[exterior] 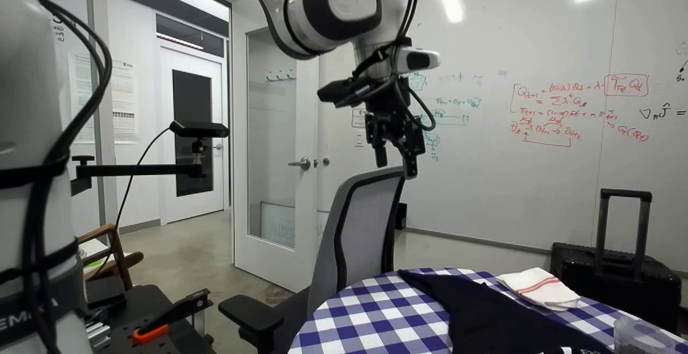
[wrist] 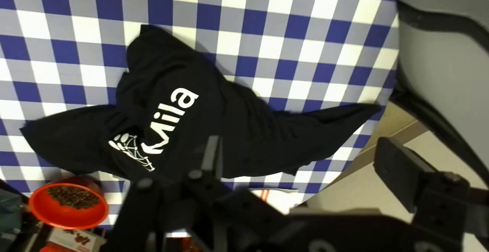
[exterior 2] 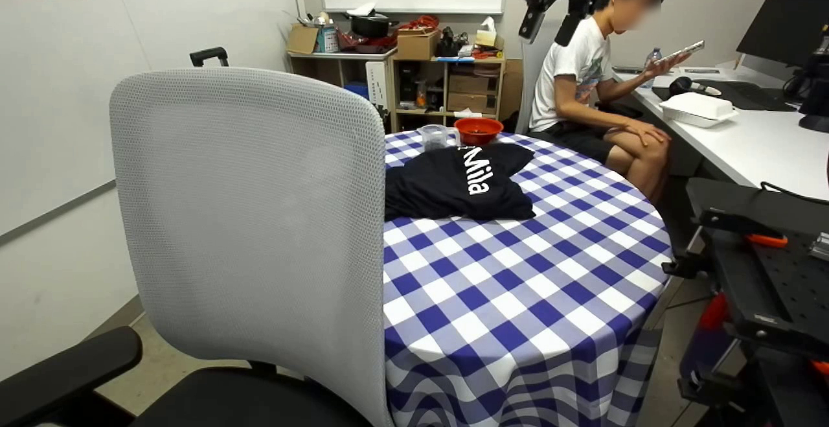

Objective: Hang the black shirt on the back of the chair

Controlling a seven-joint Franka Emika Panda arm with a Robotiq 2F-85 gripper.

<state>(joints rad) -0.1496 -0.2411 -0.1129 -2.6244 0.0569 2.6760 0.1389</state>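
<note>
Black two-fingered gripper point(exterior: 395, 165) hangs in the air, fingers parted, at a height well above the soft black fabric shirt point(wrist: 214, 118). Shirt, printed in white with "Mila" and a netted emblem, lies rumpled on the round blue-and-white checked worktop point(exterior 2: 557, 271); in the wrist view one tapered end runs right, to near the edge beside the grey mesh-backed office chair point(exterior 2: 252, 213). Chair upright, at near left in an exterior view, worktop just to its right. Round orange-red bowl point(wrist: 74, 217) holding brown pieces point(wrist: 72, 197) sits near the shirt's left end in the wrist view; clear plastic jug point(exterior 2: 435, 137) just to its left in an exterior view, both at the worktop's far side. Folded white cloth with red stripes point(exterior: 540, 288) lies just beside the shirt. Black boxy suitcase point(exterior: 639, 295) with raised handle stands beyond the worktop, at right in an exterior view.
</note>
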